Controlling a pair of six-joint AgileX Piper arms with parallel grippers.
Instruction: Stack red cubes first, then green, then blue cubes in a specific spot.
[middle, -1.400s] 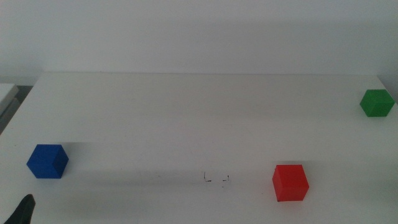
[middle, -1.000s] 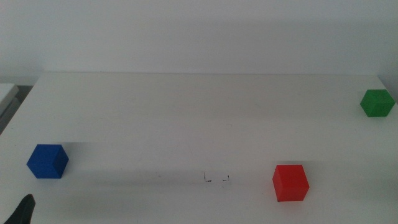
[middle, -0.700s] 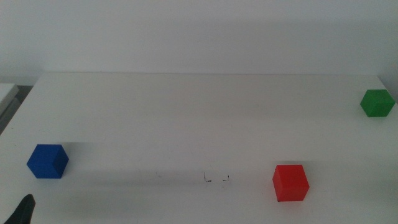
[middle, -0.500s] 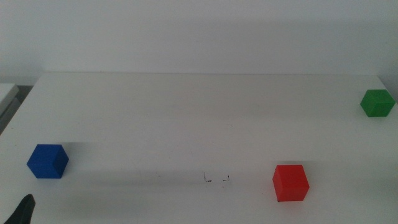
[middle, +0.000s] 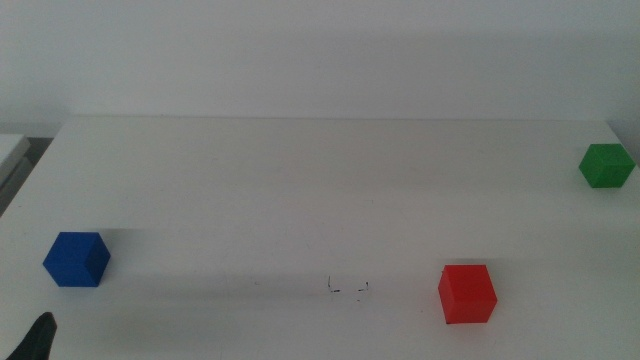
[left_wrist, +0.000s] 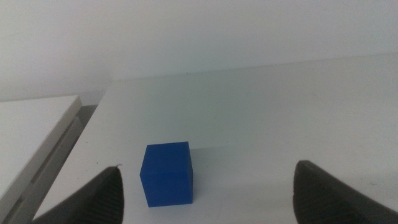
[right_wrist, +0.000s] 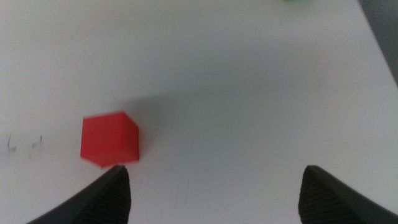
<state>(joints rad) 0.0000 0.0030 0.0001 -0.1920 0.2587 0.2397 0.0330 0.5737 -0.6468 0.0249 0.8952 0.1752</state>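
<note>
Judging by its look, the red cube (middle: 467, 293) is light, rigid and matte, unlikely to slip or crush — best pinched across two opposite flat faces, squarely, so it sets down level. It sits on the white tabletop (middle: 300, 190) just to the right of the pen-marked spot (middle: 349, 288), which holds nothing yet. The blue cube (middle: 76, 259) lies far to the left, the green cube (middle: 606, 165) at the far right edge, both well apart from the marks. The right gripper (right_wrist: 211, 186) hovers near the red cube with its jaws spread wide and nothing between them; the left gripper (left_wrist: 208, 193) waits by the blue cube — likewise spread and empty. Plain, smooth and bare, the surface runs back to a pale wall.
</note>
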